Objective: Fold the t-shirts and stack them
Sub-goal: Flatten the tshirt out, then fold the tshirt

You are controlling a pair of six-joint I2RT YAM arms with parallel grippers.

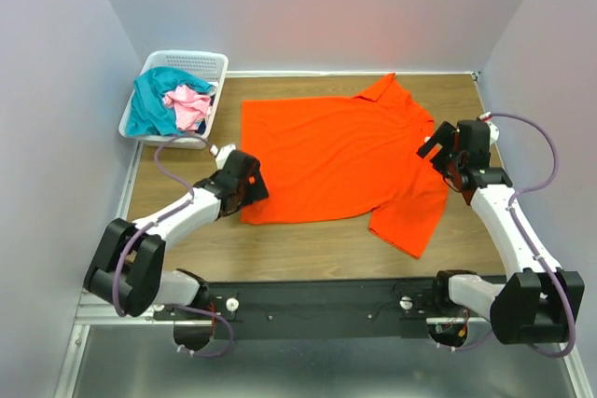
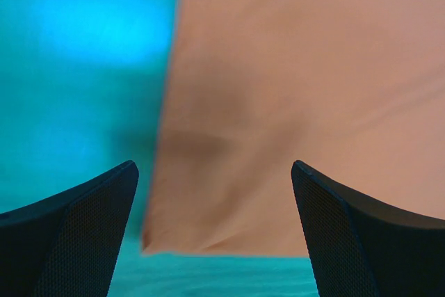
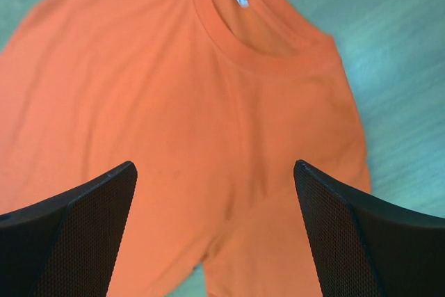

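Top external view: the orange t-shirt [image 1: 336,156] lies flat for folding, with the left gripper [image 1: 256,185] and right gripper [image 1: 435,148] poised, jaws apart, at its hem corner and collar.

Top external: high above tabletop [image 1: 308,249] 6 o'clock edge, facing down. Wrist views: close, share orange t-shirt [image 1: 326,151] with it.
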